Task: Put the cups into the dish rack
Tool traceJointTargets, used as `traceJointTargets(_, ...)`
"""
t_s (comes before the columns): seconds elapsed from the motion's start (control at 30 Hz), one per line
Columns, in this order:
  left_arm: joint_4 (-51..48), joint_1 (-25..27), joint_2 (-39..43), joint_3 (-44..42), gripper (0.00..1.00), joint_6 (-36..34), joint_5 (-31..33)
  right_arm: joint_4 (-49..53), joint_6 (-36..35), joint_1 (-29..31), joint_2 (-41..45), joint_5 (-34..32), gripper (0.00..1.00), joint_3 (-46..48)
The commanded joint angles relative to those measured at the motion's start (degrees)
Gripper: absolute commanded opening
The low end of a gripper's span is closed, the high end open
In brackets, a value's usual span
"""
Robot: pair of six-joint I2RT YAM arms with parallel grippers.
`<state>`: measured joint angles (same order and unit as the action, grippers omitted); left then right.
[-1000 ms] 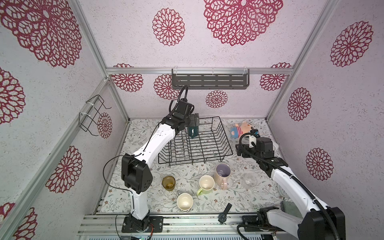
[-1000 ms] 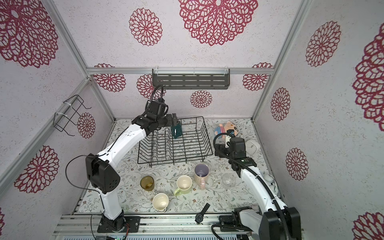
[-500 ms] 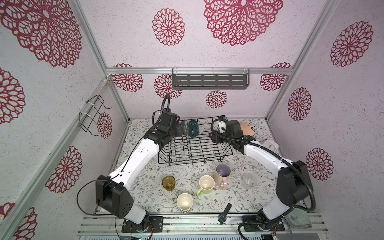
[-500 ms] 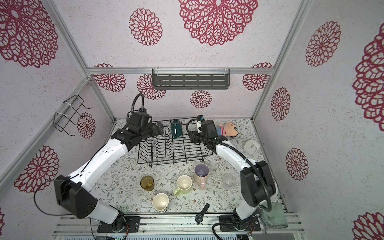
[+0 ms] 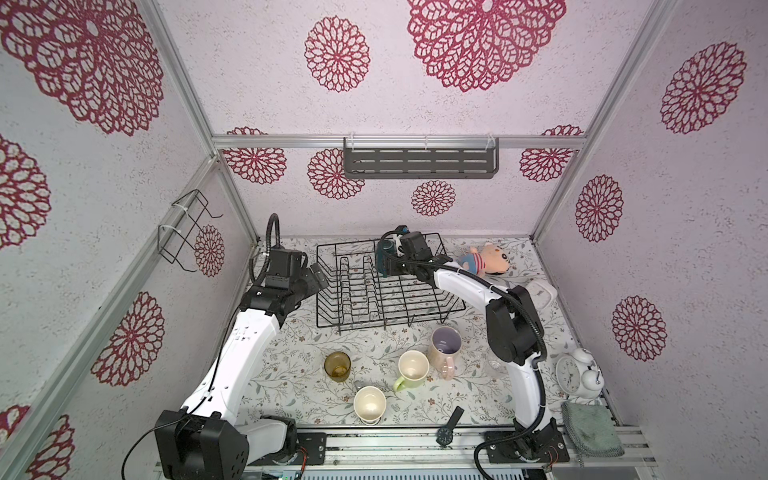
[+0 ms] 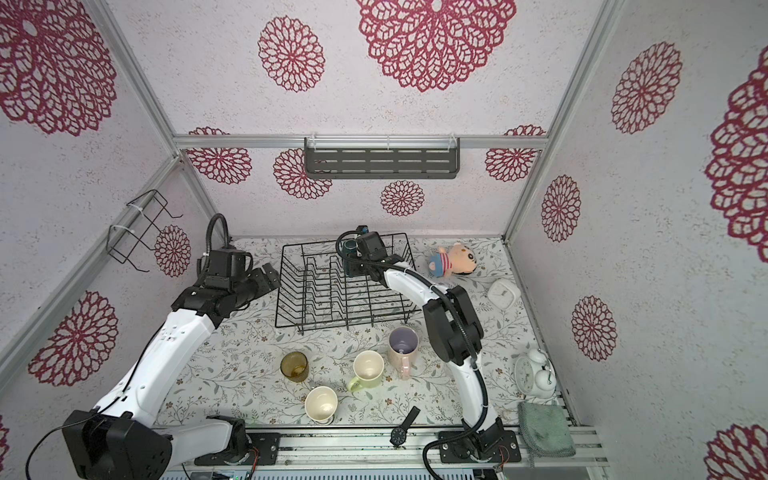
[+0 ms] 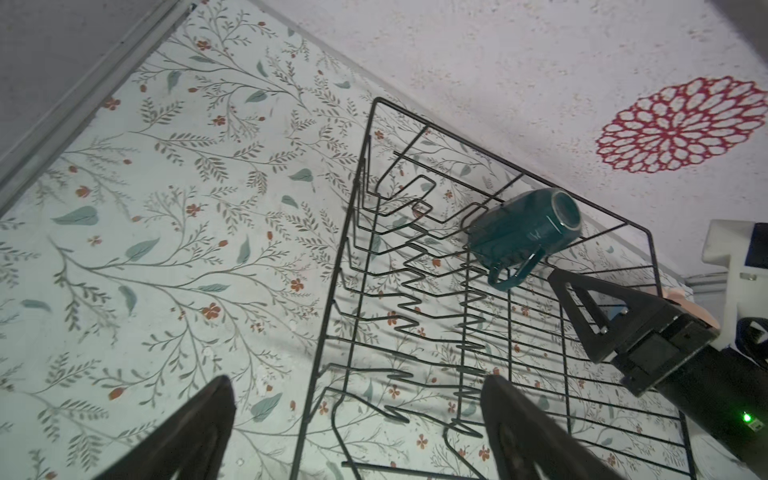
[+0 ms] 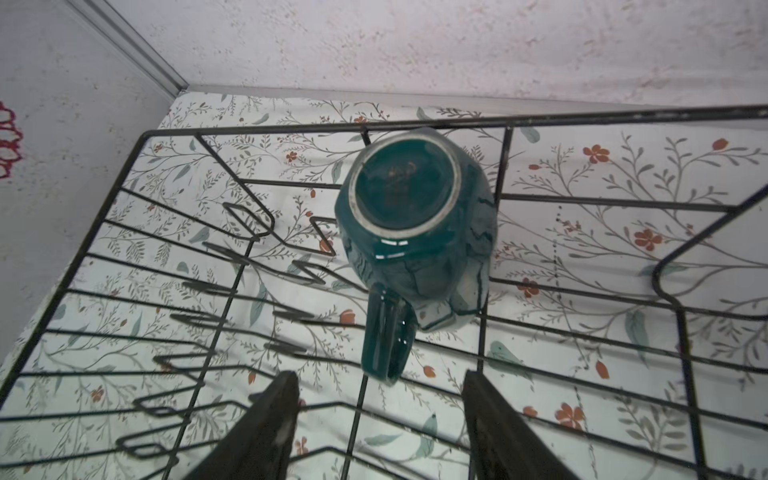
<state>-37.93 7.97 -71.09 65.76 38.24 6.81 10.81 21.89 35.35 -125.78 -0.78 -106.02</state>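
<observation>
Step now: One cup is in, five are still out. I think I am fixing how the first one sits, or getting set to leave it.
Dark teal mug (image 8: 415, 232): It stands bottom-up in the back part of the dish rack (image 5: 390, 307), by the back wall wire. Its handle points at my right gripper.
Right gripper (image 8: 380, 419): My jaws are partly open, one on each side of the handle tip. They hold nothing. I cannot tell if they touch the handle.
Left gripper (image 7: 357, 432): My jaws are wide and empty. It hangs by the left side of the rack, over the rack edge and the flowery mat.
Cups on the table: The amber glass tumbler (image 5: 337, 366), the pale yellow-green mug (image 5: 412, 368), the tall pearly pink mug (image 5: 445, 351) and the grey cream-lined cup (image 5: 369, 405) wait in front of the rack. The clear glass (image 5: 495, 365) is partly hidden by my right arm.
Next move: Lift one gripper clear of the wires, go to a cup in front, grab it by the rim or side, and flip it into an empty spot.
</observation>
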Motion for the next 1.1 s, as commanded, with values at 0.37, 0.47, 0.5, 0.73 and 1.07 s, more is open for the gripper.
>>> traceJointTargets(0.37,-1.76,-5.36,-1.24,-0.98,0.97,-5.64,-0.79,4.68,3.73,1.12,-10.49,-9.37,0.51,-12.69)
traceJointTargets(0.47,-1.32,-6.37,-1.17,-1.49,0.97,-5.52,-2.53,4.40,3.05,1.26,-10.11,-11.11,0.38,-11.76)
traceJointTargets(0.5,-1.18,-6.60,-1.04,-1.58,0.97,-5.38,-2.84,4.54,2.62,1.25,-10.02,-11.28,0.33,-11.59)
traceJointTargets(0.73,-0.70,-6.82,0.23,-2.55,0.97,-4.92,-2.93,6.03,1.71,2.05,-7.36,-9.47,0.14,-8.64)
traceJointTargets(1.07,-0.32,-6.91,0.40,-2.81,0.97,-4.14,-4.34,4.86,-1.01,3.84,-2.66,-9.08,0.11,-2.43)
